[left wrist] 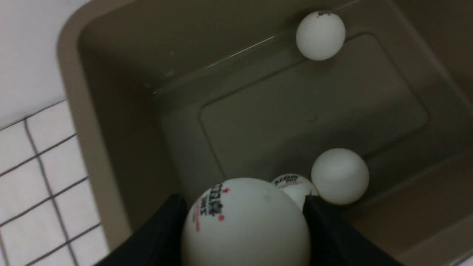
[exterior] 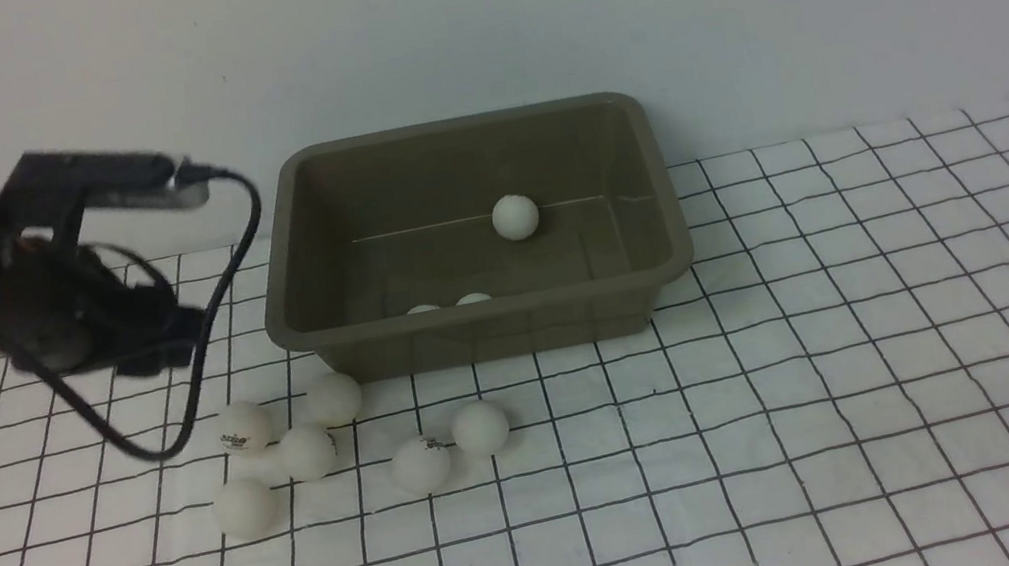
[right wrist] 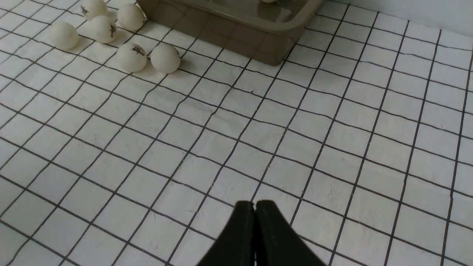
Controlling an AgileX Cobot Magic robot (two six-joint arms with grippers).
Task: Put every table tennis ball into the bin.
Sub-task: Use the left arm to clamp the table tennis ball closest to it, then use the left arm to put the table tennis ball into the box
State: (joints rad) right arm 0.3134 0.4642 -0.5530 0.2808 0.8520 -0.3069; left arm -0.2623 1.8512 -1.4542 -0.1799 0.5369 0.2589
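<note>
While one table tennis ball (left wrist: 245, 221) is being clamped between the dark fingers (left wrist: 162, 229) of the left tool (left wrist: 244, 203), it is being held near the left end of the bin (exterior: 287, 317), with its printed logo being turned up toward the wrist camera. Whether it is over the rim or just outside it cannot be told.

The bin is being shown upright on the gridded tabletop (exterior: 786, 400), open side up, with its long axis running left to right along the back wall (exterior: 724, 5). Three balls are being contained in it. A far ball (exterior: 515, 216) is lying at the foot of the bin's far wall. A second ball (exterior: 423, 309) and a third ball (exterior: 473, 298) are lying side by side against its near wall, with only their tops being seen over the rim from the front.

Six loose balls (exterior: 308, 452) are being left on the tabletop in a cluster just in front of the bin's near left corner.

The right tool (right wrist: 255, 207) is being shown with its fingers pressed together and nothing between them, over the tabletop well to the near right of the bin.
</note>
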